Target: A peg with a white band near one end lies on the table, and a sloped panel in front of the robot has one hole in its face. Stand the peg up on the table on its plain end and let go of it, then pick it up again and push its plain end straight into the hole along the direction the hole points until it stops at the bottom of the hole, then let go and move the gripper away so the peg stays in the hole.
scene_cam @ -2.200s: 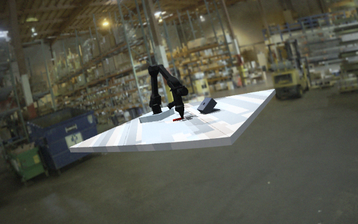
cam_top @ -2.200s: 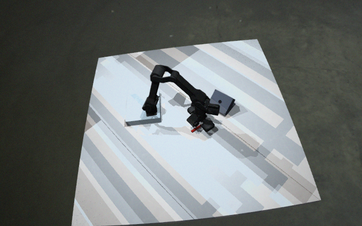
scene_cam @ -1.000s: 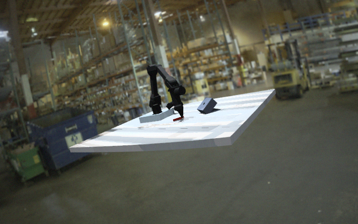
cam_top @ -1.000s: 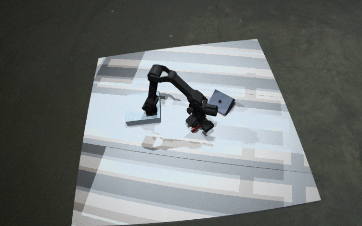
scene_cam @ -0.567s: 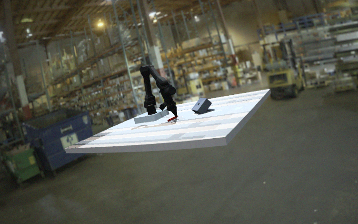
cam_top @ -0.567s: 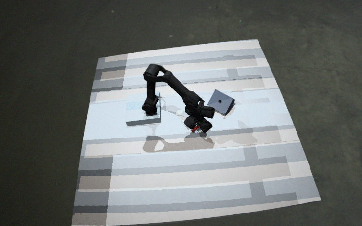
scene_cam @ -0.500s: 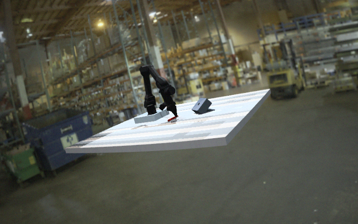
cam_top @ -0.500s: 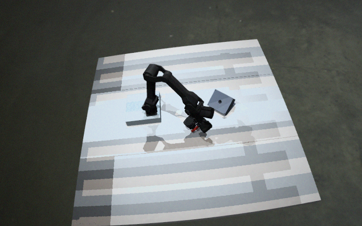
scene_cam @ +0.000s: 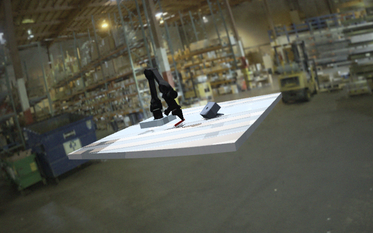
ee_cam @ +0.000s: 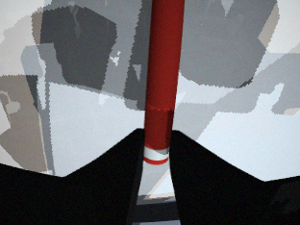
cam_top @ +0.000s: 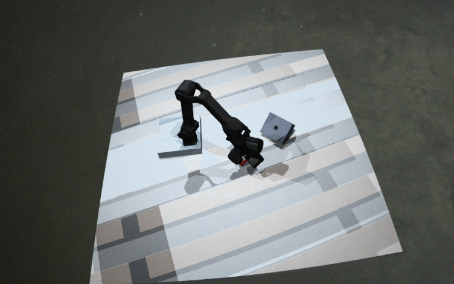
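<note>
The red peg (cam_top: pixel 243 162) (scene_cam: pixel 178 123) (ee_cam: pixel 164 62) is held in my gripper (cam_top: pixel 247 161) (scene_cam: pixel 182 119) (ee_cam: pixel 157 137), which is shut on it near the end with the white band (ee_cam: pixel 155 153). The peg is tilted. In the exterior view its plain end points down and to the left, low over the table; whether it touches the table I cannot tell. In the wrist view the plain end runs out of the top of the picture. The sloped grey-blue panel (cam_top: pixel 271 133) (scene_cam: pixel 212 110) stands to the right of the gripper, with one dark round hole (cam_top: pixel 275 127) (scene_cam: pixel 207 108) in its face.
The arm's base stands on a grey-blue block (cam_top: pixel 180 154) (scene_cam: pixel 154 124) to the left of the gripper. The table (cam_top: pixel 234 234) (scene_cam: pixel 192 145) has a striped, patchy pattern, and shadows of the arm fall around the gripper.
</note>
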Robot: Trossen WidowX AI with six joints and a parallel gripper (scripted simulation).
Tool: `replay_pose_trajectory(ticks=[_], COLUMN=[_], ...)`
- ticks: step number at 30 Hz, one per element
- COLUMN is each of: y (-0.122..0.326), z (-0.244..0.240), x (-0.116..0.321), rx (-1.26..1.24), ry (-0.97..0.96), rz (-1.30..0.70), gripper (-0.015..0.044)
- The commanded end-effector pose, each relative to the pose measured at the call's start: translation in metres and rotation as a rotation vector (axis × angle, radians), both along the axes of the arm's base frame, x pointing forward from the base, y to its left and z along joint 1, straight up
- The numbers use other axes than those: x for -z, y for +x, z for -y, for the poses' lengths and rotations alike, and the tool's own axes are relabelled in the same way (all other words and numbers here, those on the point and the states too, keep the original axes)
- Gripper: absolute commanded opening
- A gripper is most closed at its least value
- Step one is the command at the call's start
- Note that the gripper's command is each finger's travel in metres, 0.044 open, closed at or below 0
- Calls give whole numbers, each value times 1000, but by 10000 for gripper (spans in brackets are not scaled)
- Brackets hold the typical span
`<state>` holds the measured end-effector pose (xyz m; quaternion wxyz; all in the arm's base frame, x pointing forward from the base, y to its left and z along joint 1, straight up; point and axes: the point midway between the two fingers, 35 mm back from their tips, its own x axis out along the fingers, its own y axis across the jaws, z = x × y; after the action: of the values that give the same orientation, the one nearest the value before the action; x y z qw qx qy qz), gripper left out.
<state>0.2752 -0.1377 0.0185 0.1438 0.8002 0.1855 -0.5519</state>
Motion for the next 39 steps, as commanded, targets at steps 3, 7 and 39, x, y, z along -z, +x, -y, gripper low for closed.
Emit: replay_pose_trajectory(ticks=[3,7,39], y=[-4,-6,-23], z=[1,2,10], x=[-2,-4,-14], rx=[-5,-6,-13], ry=[23,39,163], rz=[43,74,317], gripper=[49,49,49])
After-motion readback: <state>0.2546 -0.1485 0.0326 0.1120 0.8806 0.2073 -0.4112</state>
